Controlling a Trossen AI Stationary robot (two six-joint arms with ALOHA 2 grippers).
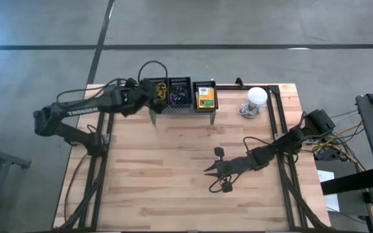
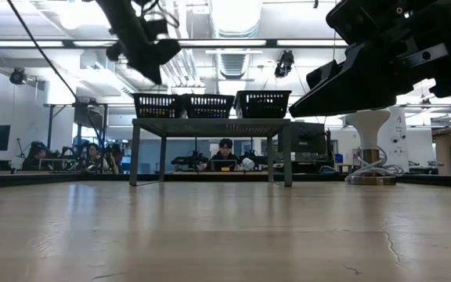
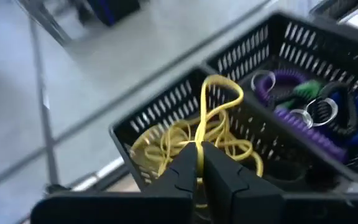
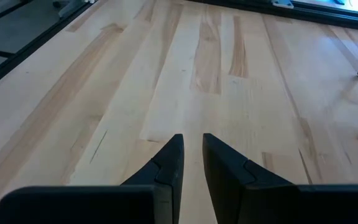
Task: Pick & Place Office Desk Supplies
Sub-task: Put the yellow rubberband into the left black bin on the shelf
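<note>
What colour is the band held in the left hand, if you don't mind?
Yellow; the band shows best in the left wrist view.

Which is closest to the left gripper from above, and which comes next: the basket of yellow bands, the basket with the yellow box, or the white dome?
Measured from the left gripper in the high view:
1. Basket of yellow bands, right at the gripper, left end of the stand.
2. Basket with the yellow box, right end of the stand.
3. White dome, farthest, toward the table's right edge.

Left claw [image 3: 199, 163] is pinched closed, arm stretched out high; right claw [image 4: 191, 163] hangs low, fingers slightly parted.
</note>
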